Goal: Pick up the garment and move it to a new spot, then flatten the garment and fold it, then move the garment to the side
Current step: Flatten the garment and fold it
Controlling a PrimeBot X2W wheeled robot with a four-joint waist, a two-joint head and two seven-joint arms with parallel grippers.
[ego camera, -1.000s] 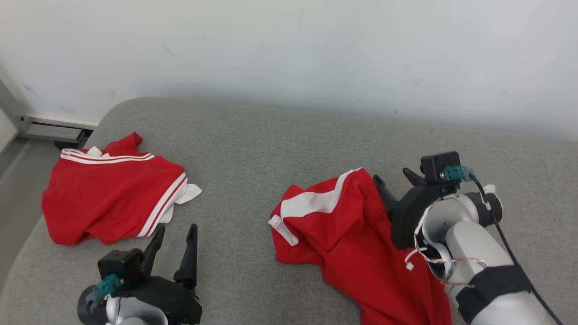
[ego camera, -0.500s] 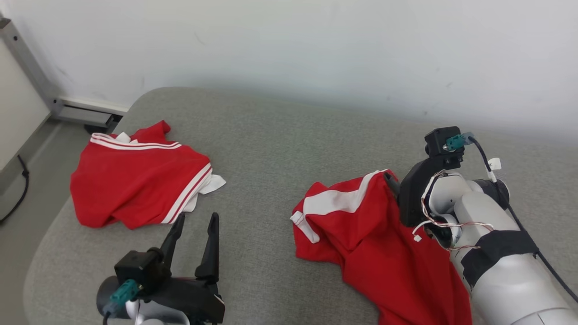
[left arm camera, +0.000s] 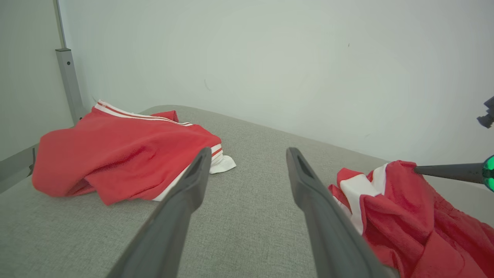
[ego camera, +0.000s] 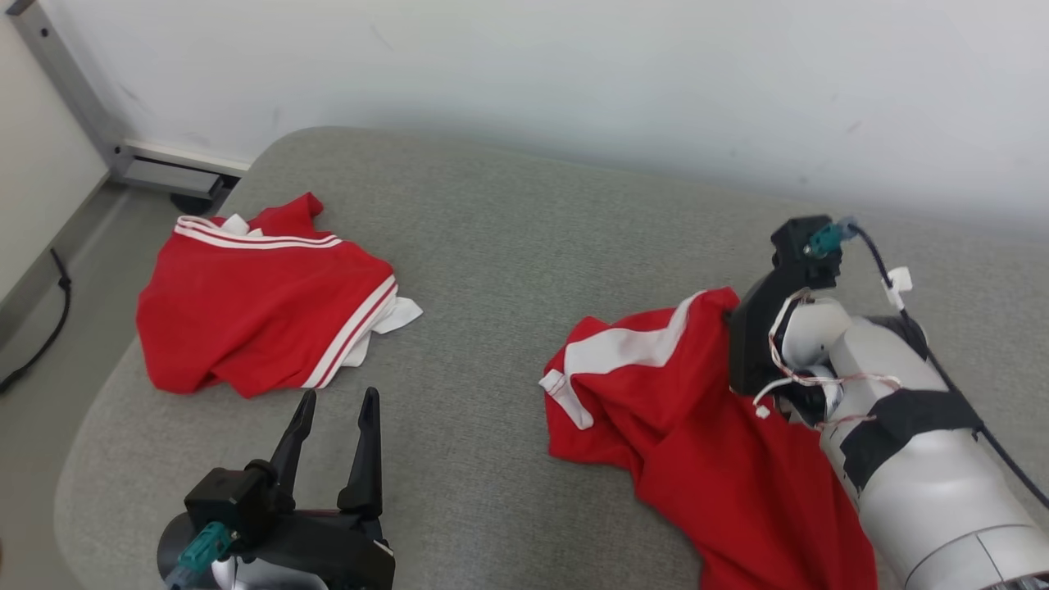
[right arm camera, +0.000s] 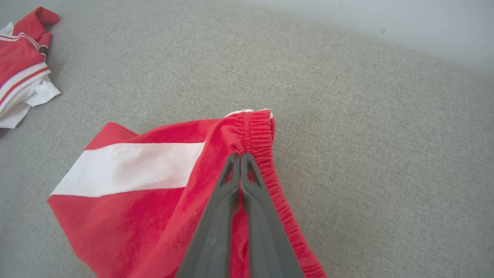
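Note:
The garment (ego camera: 672, 410), red shorts with a white side stripe, lies rumpled on the right of the grey cushion (ego camera: 508, 246). My right gripper (ego camera: 726, 310) is shut on its elastic waistband; in the right wrist view the two fingers (right arm camera: 240, 155) are pressed together with a pinch of red fabric (right arm camera: 154, 200) at their tips. My left gripper (ego camera: 338, 397) stands open near the front left edge, holding nothing. In the left wrist view its fingers (left arm camera: 247, 152) are spread wide, with the garment (left arm camera: 405, 204) to the right and a right finger (left arm camera: 447, 170) touching its top.
A second red garment with white stripes (ego camera: 254, 311) lies bunched at the cushion's back left, also seen in the left wrist view (left arm camera: 115, 150). A white wall runs behind. Left of the cushion's edge are floor, a black cable (ego camera: 41, 328) and a metal rail (ego camera: 164, 172).
My right gripper went from open beside the waistband to shut on it. The head camera shifted, so the whole picture moved. The left gripper kept its open pose.

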